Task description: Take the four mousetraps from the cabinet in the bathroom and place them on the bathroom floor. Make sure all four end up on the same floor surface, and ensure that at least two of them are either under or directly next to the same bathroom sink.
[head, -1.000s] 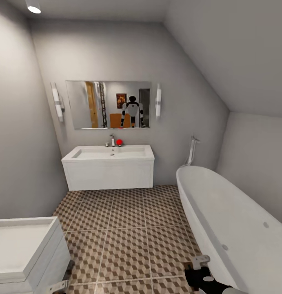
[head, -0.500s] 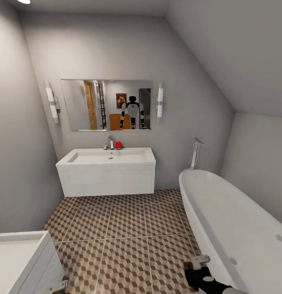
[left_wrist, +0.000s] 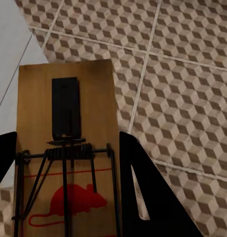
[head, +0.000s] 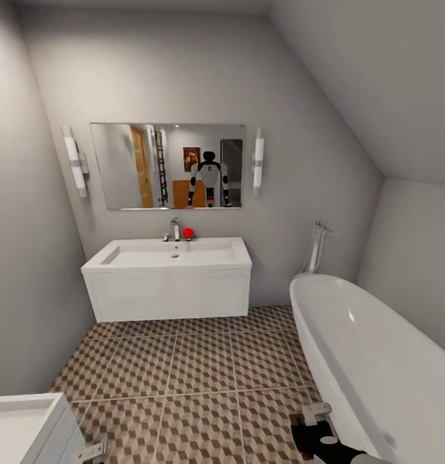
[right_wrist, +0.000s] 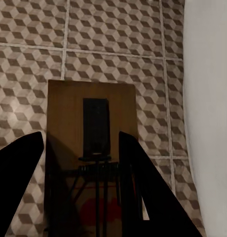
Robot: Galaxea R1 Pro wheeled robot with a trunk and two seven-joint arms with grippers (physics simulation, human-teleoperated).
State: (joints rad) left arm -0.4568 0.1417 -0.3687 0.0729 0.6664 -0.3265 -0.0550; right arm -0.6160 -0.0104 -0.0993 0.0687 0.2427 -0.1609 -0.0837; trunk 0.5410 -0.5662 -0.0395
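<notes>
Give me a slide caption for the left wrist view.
Left gripper holding a wooden mousetrap above the patterned bathroom floor.

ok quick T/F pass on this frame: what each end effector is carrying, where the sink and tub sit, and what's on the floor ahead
1. The left end effector holds a mousetrap between its fingers. True.
2. The right end effector is empty. False: it also grips a mousetrap, held above the tiled bathroom floor.
3. In the head view the sink sits against the far wall under a mirror. True.
4. The bathtub stands on the robot's left. False: it runs along the right side.
5. Two mousetraps already lie on the floor in front of the sink. False: the tiles there carry no mousetraps.
</notes>
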